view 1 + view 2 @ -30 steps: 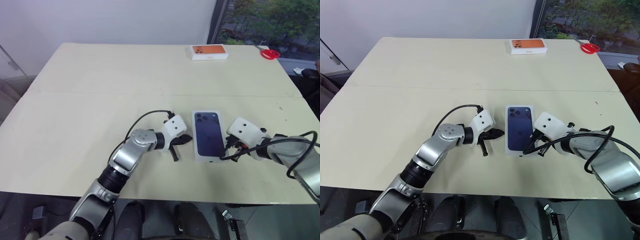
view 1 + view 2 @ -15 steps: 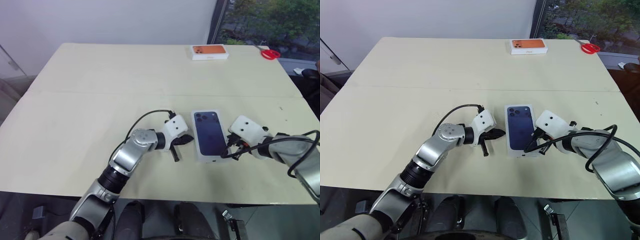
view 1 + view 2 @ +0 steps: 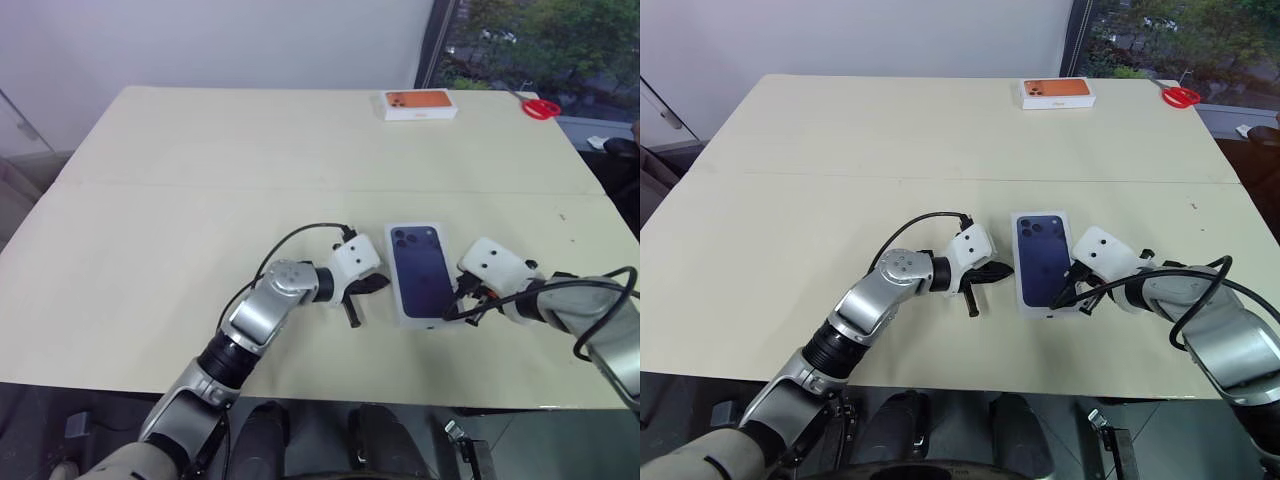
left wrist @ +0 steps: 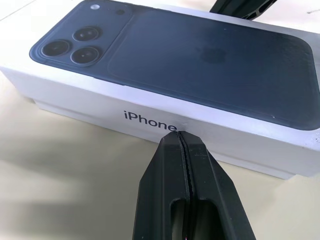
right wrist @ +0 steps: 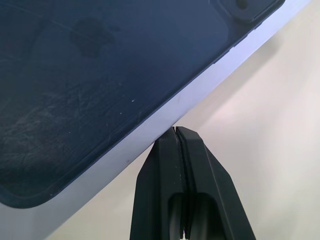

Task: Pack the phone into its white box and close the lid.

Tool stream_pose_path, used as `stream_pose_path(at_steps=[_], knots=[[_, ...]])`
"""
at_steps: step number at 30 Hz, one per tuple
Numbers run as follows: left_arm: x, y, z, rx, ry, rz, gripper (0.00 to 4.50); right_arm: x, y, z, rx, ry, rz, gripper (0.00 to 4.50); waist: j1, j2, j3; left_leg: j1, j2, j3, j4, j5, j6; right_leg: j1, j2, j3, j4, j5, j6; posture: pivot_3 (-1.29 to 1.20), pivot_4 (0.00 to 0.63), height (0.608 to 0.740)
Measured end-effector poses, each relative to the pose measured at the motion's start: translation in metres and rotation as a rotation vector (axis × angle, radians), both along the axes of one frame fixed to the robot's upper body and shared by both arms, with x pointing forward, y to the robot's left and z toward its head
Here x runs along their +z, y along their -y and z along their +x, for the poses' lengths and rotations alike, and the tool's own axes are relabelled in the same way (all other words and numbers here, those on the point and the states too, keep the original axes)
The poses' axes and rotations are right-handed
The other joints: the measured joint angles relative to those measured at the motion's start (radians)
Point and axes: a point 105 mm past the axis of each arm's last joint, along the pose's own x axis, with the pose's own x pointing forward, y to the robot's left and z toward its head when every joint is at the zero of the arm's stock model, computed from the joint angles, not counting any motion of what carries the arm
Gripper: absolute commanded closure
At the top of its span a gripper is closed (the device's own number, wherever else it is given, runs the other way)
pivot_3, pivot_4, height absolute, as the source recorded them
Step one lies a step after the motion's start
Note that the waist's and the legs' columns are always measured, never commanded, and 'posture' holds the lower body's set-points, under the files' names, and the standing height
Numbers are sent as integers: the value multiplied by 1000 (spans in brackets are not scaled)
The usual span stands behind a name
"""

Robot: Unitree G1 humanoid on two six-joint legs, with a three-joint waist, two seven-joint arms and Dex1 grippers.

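The lid [image 3: 420, 270], white with a dark blue phone picture on top, sits on the white box near the table's front edge. A thin strip of the white box [image 4: 60, 107] shows under the lid's side in the left wrist view. The phone is hidden. My left gripper [image 3: 378, 283] is shut, its tips [image 4: 179, 137] touching the lid's left side by the printed word. My right gripper [image 3: 462, 296] is shut too, its tips [image 5: 176, 132] against the lid's right edge. Neither holds anything.
An orange-topped white box [image 3: 420, 104] lies at the far edge of the cream table [image 3: 200, 200]. Red scissors [image 3: 540, 107] lie at the far right corner. The table's front edge runs just below both arms.
The closed box has turned very slightly, its near end a touch further right. Both grippers stay shut at its sides, hardly moved.
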Motion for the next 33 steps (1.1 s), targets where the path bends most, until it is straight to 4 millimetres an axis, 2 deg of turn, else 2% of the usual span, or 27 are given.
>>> stream_pose_path(at_steps=[12, 15, 17, 19, 22, 24, 26, 29, 33], knots=[[-1, 0, 0, -2, 2, 3, 4500, -4, 2, -3, -3, -13, -8, 4469, -1, 0, 0, 0, 0, 0, 0, 0, 0, 0, 0, 0, 0, 0, 0, 0, 150, 731], [-1, -2, 0, -2, -11, 1, 4500, 1, 5, -3, -1, -4, -11, 4469, -1, 0, 0, 0, 0, 0, 0, 0, 0, 0, 0, 0, 0, 0, 0, 0, 150, 731], [1, -7, 0, -2, -37, -15, 4500, 12, 12, -2, -12, 26, -18, 4469, -1, 0, 0, 0, 0, 0, 0, 0, 0, 0, 0, 0, 0, 0, 0, 0, 150, 731], [9, -13, 4, 17, -60, -57, 4500, 24, 17, -3, -10, 54, -2, 4469, -1, 0, 0, 0, 0, 0, 0, 0, 0, 0, 0, 0, 0, 0, 0, 0, 150, 731], [29, -15, 15, 52, -56, -113, 4500, 33, 12, -11, 42, 52, 50, 4469, 3, 0, 0, 0, 0, -1, 1, 0, 0, 1, 0, -1, 0, 0, 0, 0, 150, 731], [46, -6, 24, 60, -17, -134, 4500, 30, 5, -18, 80, 22, 79, 4469, 7, 0, 0, 1, 0, 0, 1, 0, 0, 2, 0, -1, 0, 0, 0, 0, 150, 731], [55, 7, 33, 72, -10, -139, 4500, 24, 0, -26, 107, -15, 101, 4469, 14, 0, 0, 1, -1, 0, 2, 0, 0, 2, 0, -1, -1, 0, 0, 0, 150, 731], [47, 21, 50, 122, -31, -65, 4500, 14, -11, -35, 139, -57, 134, 4469, 19, -1, 0, 1, -1, -1, 1, 0, 0, 2, 0, -1, -1, 0, 0, 0, 150, 731], [26, 24, 62, 166, -62, 49, 4500, 3, -15, -38, 135, -82, 130, 4469, 13, 0, 0, 1, -1, 0, 1, 0, 0, 1, 1, -1, 0, 0, 0, 0, 150, 731]])
